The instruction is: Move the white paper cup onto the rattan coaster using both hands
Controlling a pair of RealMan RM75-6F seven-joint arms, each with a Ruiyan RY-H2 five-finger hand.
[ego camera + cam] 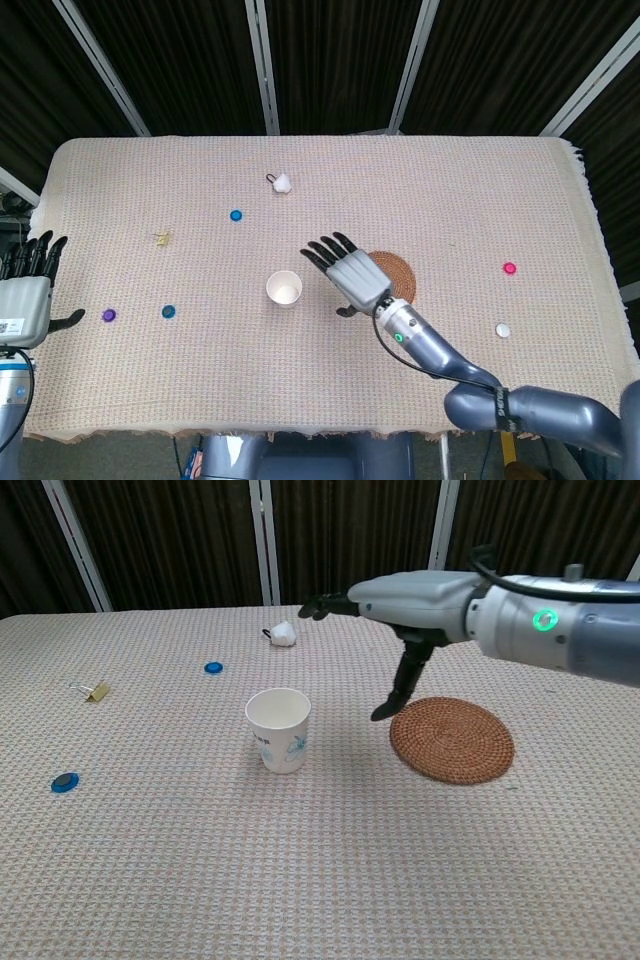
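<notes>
The white paper cup (284, 289) (279, 729) stands upright near the table's middle, with a blue print on its side. The round rattan coaster (397, 273) (452, 739) lies flat to its right, partly covered in the head view by my right hand. My right hand (348, 272) (405, 608) hovers open, fingers spread, above the gap between cup and coaster, touching neither. My left hand (25, 289) rests open at the table's left edge, far from the cup; the chest view does not show it.
A beige woven cloth (450, 200) covers the table. Small items lie about: a white clump (283, 182), blue caps (236, 215) (168, 311), a purple cap (108, 315), a binder clip (161, 238), a pink cap (509, 268) and a white cap (503, 330).
</notes>
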